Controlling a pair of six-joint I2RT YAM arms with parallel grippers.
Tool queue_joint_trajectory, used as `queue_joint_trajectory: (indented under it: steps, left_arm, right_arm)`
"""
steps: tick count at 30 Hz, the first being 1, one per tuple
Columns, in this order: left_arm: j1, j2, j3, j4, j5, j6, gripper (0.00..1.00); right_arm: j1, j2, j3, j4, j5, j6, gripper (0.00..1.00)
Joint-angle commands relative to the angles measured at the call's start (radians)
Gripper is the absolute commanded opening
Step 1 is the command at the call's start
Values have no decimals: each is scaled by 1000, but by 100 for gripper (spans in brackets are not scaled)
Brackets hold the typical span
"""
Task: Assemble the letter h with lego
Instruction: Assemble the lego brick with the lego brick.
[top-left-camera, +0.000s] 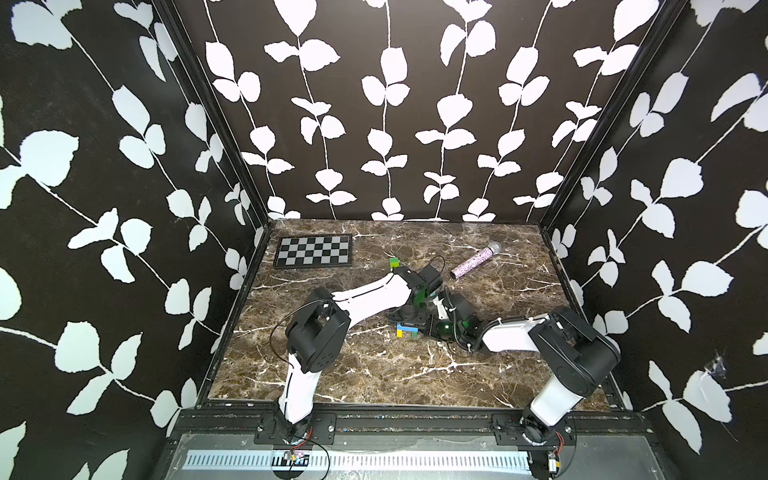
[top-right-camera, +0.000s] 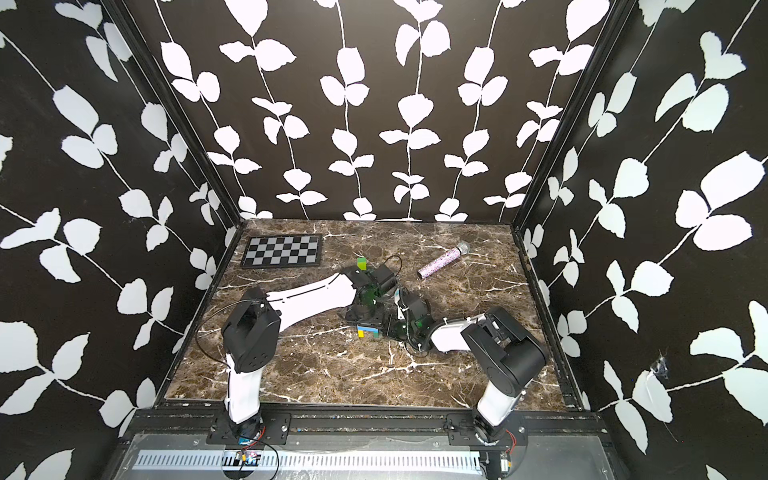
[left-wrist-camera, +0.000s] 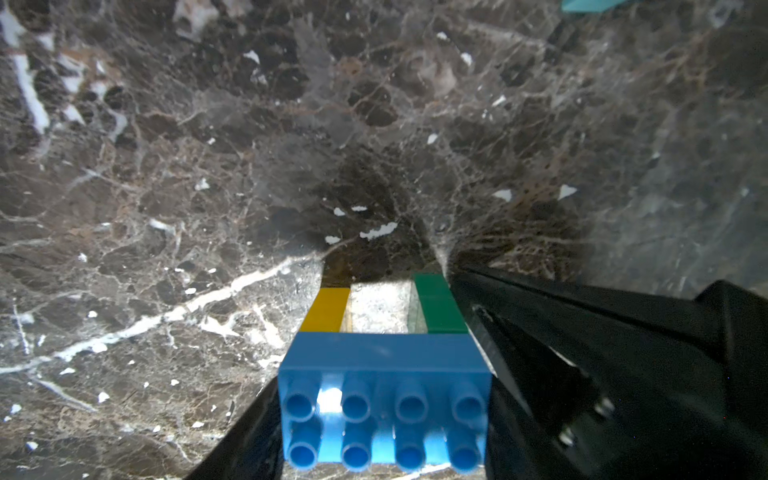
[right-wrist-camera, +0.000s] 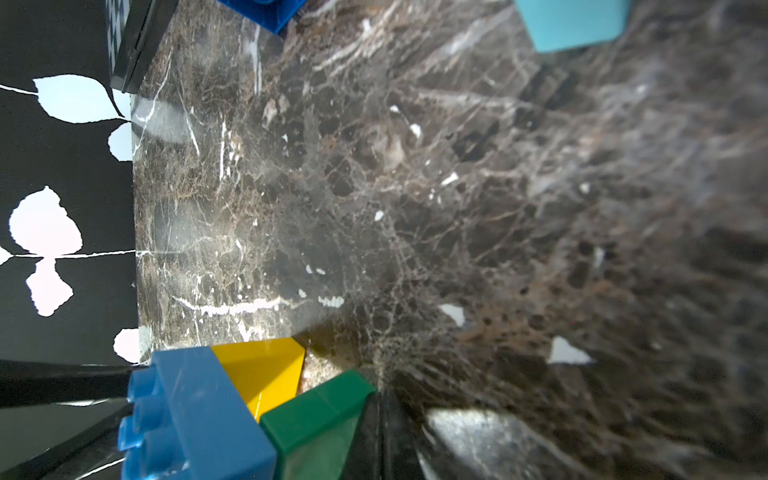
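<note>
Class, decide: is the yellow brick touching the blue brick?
Touching. The left wrist view shows the yellow brick meeting the blue brick flush, with no gap along their seam.

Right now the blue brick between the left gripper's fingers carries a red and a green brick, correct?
Not quite: it carries a yellow brick, not a red one, beside the green brick. The left wrist view shows both joined to the blue brick in the left gripper.

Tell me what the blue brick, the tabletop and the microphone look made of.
Blue studded brick: moulded plastic, smooth and glossy; a highlight sits among its studs.
Brown veined tabletop: polished marble or a marble-look laminate; reflections show.
Glittery purple microphone: speckled glitter coating; core unclear.
</note>
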Motion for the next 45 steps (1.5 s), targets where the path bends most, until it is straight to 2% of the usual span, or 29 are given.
queue_joint_trajectory:
  steps: [1,12,22,33,45]
  left_arm:
    - [-7,-31,-44,19,13,13,2]
    - [-9,-6,-66,51,19,80,1]
    - [-17,3,-98,95,-8,165,0]
    - [-22,-4,-136,147,-5,209,0]
    - [-29,39,-156,129,-103,211,0]
  right_arm:
    - [-7,2,-7,-17,6,-1,0]
    - [-26,-4,-8,-15,-14,-6,0]
    - [-37,30,4,62,-109,-4,0]
    - [-37,51,12,89,-142,5,0]
    - [-37,48,20,69,-136,-16,0]
